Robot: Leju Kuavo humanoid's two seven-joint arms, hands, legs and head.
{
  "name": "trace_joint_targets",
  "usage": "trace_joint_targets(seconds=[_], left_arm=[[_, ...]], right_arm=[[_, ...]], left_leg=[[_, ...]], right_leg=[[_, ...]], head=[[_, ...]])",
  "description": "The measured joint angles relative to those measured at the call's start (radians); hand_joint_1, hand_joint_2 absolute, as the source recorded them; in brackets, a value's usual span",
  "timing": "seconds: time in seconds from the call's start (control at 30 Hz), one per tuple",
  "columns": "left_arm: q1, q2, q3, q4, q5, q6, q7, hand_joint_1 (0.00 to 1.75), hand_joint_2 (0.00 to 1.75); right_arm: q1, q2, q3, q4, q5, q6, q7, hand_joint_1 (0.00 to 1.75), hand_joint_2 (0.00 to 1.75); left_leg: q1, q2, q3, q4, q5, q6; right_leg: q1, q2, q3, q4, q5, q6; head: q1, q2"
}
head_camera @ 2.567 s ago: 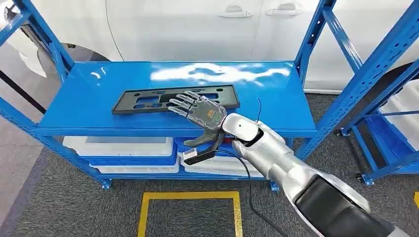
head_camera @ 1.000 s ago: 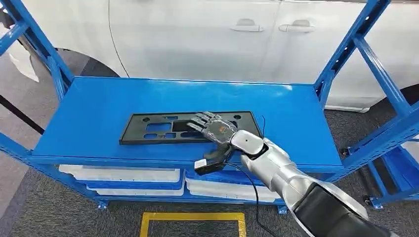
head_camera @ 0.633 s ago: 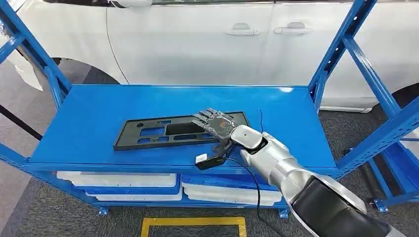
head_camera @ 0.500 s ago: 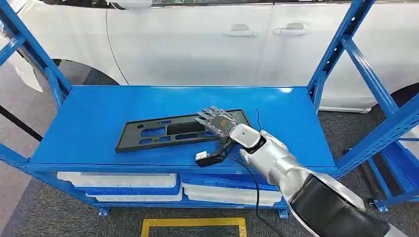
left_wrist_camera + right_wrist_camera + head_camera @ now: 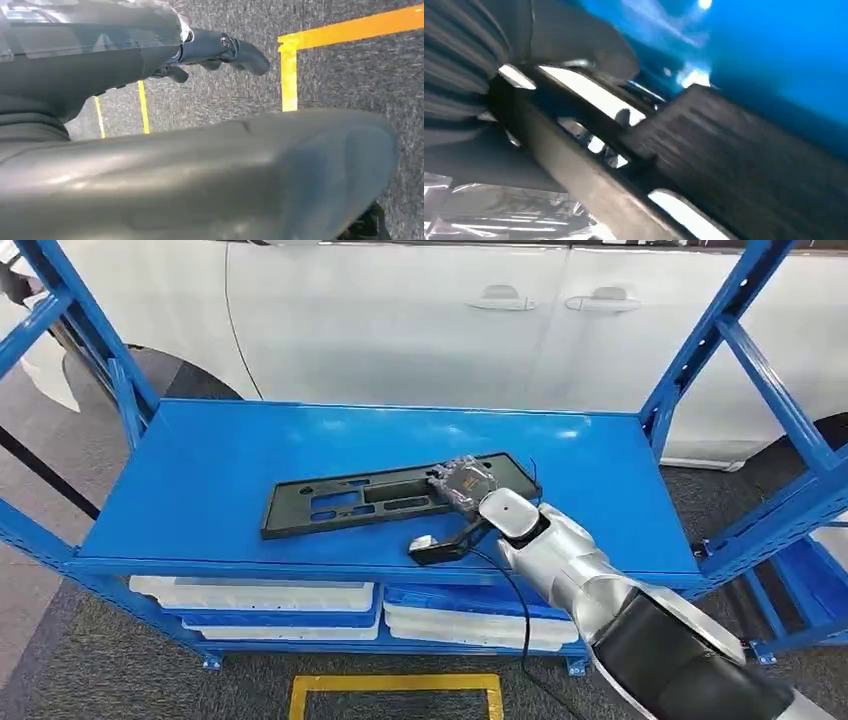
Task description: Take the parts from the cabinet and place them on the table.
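Flat on the blue top shelf [image 5: 250, 470] of a steel rack lies a long black plastic part [image 5: 360, 500], a narrow frame pierced with slots and holes, set slightly askew to the shelf's front edge. At its right end the robot's right hand [image 5: 462, 480] rests on the part; the right wrist view shows the thick grey thumb [image 5: 574, 35] on one side of a black bar of the frame [image 5: 589, 165] and the palm on the other, so the hand grips the part there. A silver arm [image 5: 570, 560] runs back from the hand toward the lower right, with a small black camera bracket [image 5: 435, 545] hanging just below the wrist and a thin black cable [image 5: 515, 610] trailing over the shelf edge. Below, white and blue trays [image 5: 260, 595] sit on the lower shelf. Behind the rack stands a white car [image 5: 450, 320], doors closed. Yellow tape [image 5: 395, 682] marks the grey carpet in front. The left hand [image 5: 215, 50] hangs over the carpet, dark fingers curled loosely apart, holding nothing.
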Motion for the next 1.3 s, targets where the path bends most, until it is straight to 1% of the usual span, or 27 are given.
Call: trace_joint_targets(seconds=[0.07,0.1,0.13,0.23,0.3,0.4,0.43,0.47,0.5,0.57,0.6,0.63,0.67,0.77,0.8,0.83,0.9,0.93,0.97,1.0,1.03,1.1,1.13,1.17,1.23,1.27,1.3], left_arm=[[-0.003,0.000,0.000,0.000,0.000,0.000,0.000,0.00,0.00],[-0.005,-0.002,0.000,0.000,0.000,0.000,0.000,0.00,0.00],[-0.009,-0.004,0.000,0.000,0.000,0.000,0.000,0.00,0.00],[-0.010,-0.005,0.000,0.000,0.000,0.003,0.000,0.00,0.00],[-0.011,-0.004,0.000,0.000,0.000,0.006,-0.002,0.00,0.00],[-0.011,-0.004,0.000,0.000,0.000,0.007,-0.006,0.00,0.00],[-0.009,-0.004,0.000,0.000,0.000,0.008,-0.006,0.00,0.00],[-0.008,-0.003,0.000,0.000,0.000,0.008,-0.007,0.00,0.00],[-0.007,-0.003,0.000,0.000,0.000,0.009,-0.008,0.00,0.00],[-0.008,0.000,0.000,0.000,0.000,0.018,-0.014,0.00,0.00],[-0.008,0.000,0.000,0.000,0.000,0.027,-0.018,0.00,0.00],[-0.009,0.000,0.000,0.000,0.000,0.032,-0.023,0.00,0.00],[-0.010,0.000,0.000,0.000,-0.001,0.042,-0.027,0.00,0.00],[-0.005,0.000,0.000,0.000,0.000,0.078,-0.040,0.00,0.00],[-0.006,0.001,0.000,0.000,0.000,0.087,-0.046,0.00,1.75],[-0.007,0.002,0.000,0.000,0.000,0.092,-0.050,0.00,1.75],[-0.006,0.002,0.000,0.000,0.000,0.103,-0.051,0.00,1.75],[-0.006,0.002,0.000,0.000,0.000,0.112,-0.051,0.00,1.75],[-0.006,0.002,0.000,0.000,0.000,0.119,-0.051,0.00,1.75],[-0.006,0.002,0.000,0.000,0.000,0.125,-0.051,0.00,1.75],[-0.006,0.002,0.000,0.000,0.000,0.129,-0.051,0.00,1.75],[-0.007,0.002,0.000,0.000,0.000,0.132,-0.051,0.00,1.75],[-0.008,0.001,0.000,0.000,0.000,0.132,-0.051,0.00,1.75],[-0.010,0.001,0.000,0.000,0.000,0.135,-0.050,0.00,1.75],[-0.010,0.000,0.000,0.000,0.000,0.153,-0.054,0.00,1.75],[-0.010,-0.001,0.000,0.000,0.000,0.167,-0.060,0.00,1.75],[-0.010,-0.001,0.000,0.000,0.000,0.184,-0.065,0.00,1.75]], right_arm=[[-0.007,0.000,-0.008,-0.002,0.000,-0.002,-0.006,1.75,1.75],[-0.011,0.000,-0.011,-0.002,0.000,-0.002,-0.007,1.75,1.75],[-0.013,0.001,-0.012,-0.002,-0.001,-0.002,-0.009,1.75,1.75],[-0.012,0.001,-0.018,-0.005,-0.004,-0.019,-0.030,1.75,1.75],[-0.016,0.009,-0.029,-0.014,-0.014,-0.035,-0.053,1.75,1.75],[-0.017,0.013,-0.049,-0.022,-0.050,-0.054,-0.103,1.75,1.75],[-0.016,0.016,-0.058,-0.027,-0.072,-0.060,-0.124,1.75,1.75],[-0.014,0.019,-0.069,-0.036,-0.109,-0.066,-0.156,1.75,1.75],[-0.012,0.021,-0.087,-0.052,-0.165,-0.066,-0.202,1.75,1.75],[-0.011,0.021,-0.134,-0.111,-0.291,-0.044,-0.297,1.75,1.75],[-0.012,0.020,-0.159,-0.149,-0.345,-0.022,-0.329,1.75,1.75],[-0.016,0.019,-0.182,-0.191,-0.389,0.005,-0.338,1.75,1.75],[-0.020,0.014,-0.204,-0.238,-0.425,0.031,-0.345,1.75,1.75],[-0.022,-0.001,-0.247,-0.356,-0.539,0.086,-0.382,1.75,1.75],[-0.020,-0.009,-0.260,-0.404,-0.595,0.117,-0.399,1.75,1.75],[-0.020,-0.018,-0.274,-0.452,-0.654,0.154,-0.410,1.75,1.75],[-0.021,-0.029,-0.307,-0.549,-0.792,0.237,-0.421,1.75,1.75],[-0.017,-0.033,-0.325,-0.593,-0.860,0.278,-0.424,1.75,1.75],[-0.009,-0.035,-0.339,-0.630,-0.909,0.308,-0.429,1.75,1.75],[0.001,-0.039,-0.354,-0.671,-0.942,0.326,-0.432,1.75,1.75],[0.009,-0.043,-0.365,-0.701,-0.955,0.333,-0.433,1.75,1.75],[0.013,-0.046,-0.382,-0.755,-0.959,0.341,-0.434,1.75,1.75],[0.013,-0.052,-0.388,-0.774,-0.960,0.341,-0.435,1.75,1.75],[0.014,-0.053,-0.389,-0.793,-0.970,0.346,-0.439,1.75,1.75],[0.027,-0.053,-0.397,-0.815,-1.010,0.372,-0.454,1.75,1.75],[0.041,-0.059,-0.407,-0.829,-1.059,0.407,-0.467,1.75,1.75],[0.061,-0.060,-0.415,-0.847,-1.099,0.435,-0.475,1.75,1.75]], left_leg=[[-0.006,-0.001,0.011,0.000,-0.005,0.001],[-0.006,0.000,0.013,-0.002,-0.008,0.000],[-0.015,0.000,0.010,0.001,-0.010,-0.005],[-0.006,-0.001,0.011,-0.005,-0.009,-0.018],[-0.008,-0.002,0.008,0.011,-0.024,-0.028],[0.002,-0.001,-0.093,0.219,-0.129,-0.043],[0.005,-0.001,-0.128,0.284,-0.148,-0.048],[0.007,-0.001,-0.147,0.311,-0.143,-0.052],[0.010,-0.001,-0.139,0.281,-0.112,-0.055],[0.016,0.002,-0.068,0.117,-0.012,-0.058],[0.018,0.006,-0.036,0.032,0.016,-0.058],[0.011,0.007,-0.026,0.025,-0.002,-0.056],[0.010,0.003,-0.034,0.026,0.002,-0.043],[0.009,-0.002,-0.038,0.021,0.006,-0.026],[0.013,-0.002,-0.036,0.017,0.010,-0.019],[0.013,-0.003,-0.037,0.015,0.010,-0.016],[0.011,-0.002,-0.037,0.015,0.008,-0.010],[0.010,-0.002,-0.037,0.015,0.007,-0.008],[0.010,-0.002,-0.035,0.015,0.006,-0.007],[0.010,-0.002,-0.032,0.015,0.004,-0.007],[0.010,-0.004,-0.028,0.015,0.002,-0.007],[0.009,-0.006,-0.019,0.015,-0.004,-0.013],[0.006,-0.006,-0.019,0.015,-0.005,-0.016],[0.003,-0.007,-0.022,0.018,-0.007,-0.021],[0.006,-0.005,-0.020,0.011,-0.006,-0.031],[0.005,-0.005,-0.017,0.009,-0.007,-0.038],[0.006,-0.004,-0.020,0.014,-0.014,-0.042]], right_leg=[[0.010,0.001,0.086,-0.178,0.097,-0.020],[0.017,0.001,0.121,-0.263,0.122,-0.035],[0.018,-0.003,0.131,-0.277,0.112,-0.037],[0.026,-0.004,0.128,-0.278,0.111,-0.040],[0.013,-0.009,0.144,-0.305,0.122,-0.047],[0.011,-0.012,0.145,-0.306,0.121,-0.056],[0.011,-0.011,0.143,-0.305,0.120,-0.057],[0.011,-0.009,0.141,-0.302,0.119,-0.056],[0.010,-0.006,0.141,-0.297,0.116,-0.054],[0.007,-0.004,0.142,-0.282,0.104,-0.047],[0.007,-0.004,0.138,-0.271,0.096,-0.041],[0.013,-0.003,0.129,-0.264,0.093,-0.034],[0.014,-0.002,0.124,-0.262,0.095,-0.031],[0.012,-0.006,0.124,-0.265,0.095,-0.016],[0.007,-0.005,0.119,-0.252,0.081,-0.011],[0.007,-0.005,0.102,-0.216,0.053,-0.008],[0.007,-0.004,0.028,-0.057,-0.027,-0.004],[0.007,-0.004,-0.012,0.024,-0.054,-0.002],[0.007,-0.004,-0.035,0.064,-0.053,-0.002],[0.007,-0.004,-0.032,0.047,-0.026,-0.002],[0.007,-0.004,-0.006,-0.011,0.017,-0.005],[0.007,-0.004,0.081,-0.203,0.116,-0.016],[0.012,-0.003,0.105,-0.248,0.112,-0.021],[0.016,-0.002,0.106,-0.269,0.110,-0.023],[0.020,-0.001,0.105,-0.264,0.107,-0.030],[0.019,-0.001,0.107,-0.269,0.109,-0.036],[0.007,-0.003,0.117,-0.282,0.114,-0.043]], head=[[0.000,0.000],[0.000,0.000],[0.000,0.000],[0.000,0.000],[0.000,0.000],[0.000,0.000],[0.000,0.000],[0.000,0.000],[0.000,0.000],[0.000,0.000],[0.000,0.000],[0.000,0.000],[0.000,0.000],[0.000,0.000],[0.000,0.000],[0.000,0.000],[0.000,0.000],[0.000,0.000],[0.000,0.000],[0.000,0.000],[0.000,0.000],[0.000,0.000],[0.000,0.000],[0.000,0.000],[0.000,0.000],[0.000,0.000],[0.000,0.000]])
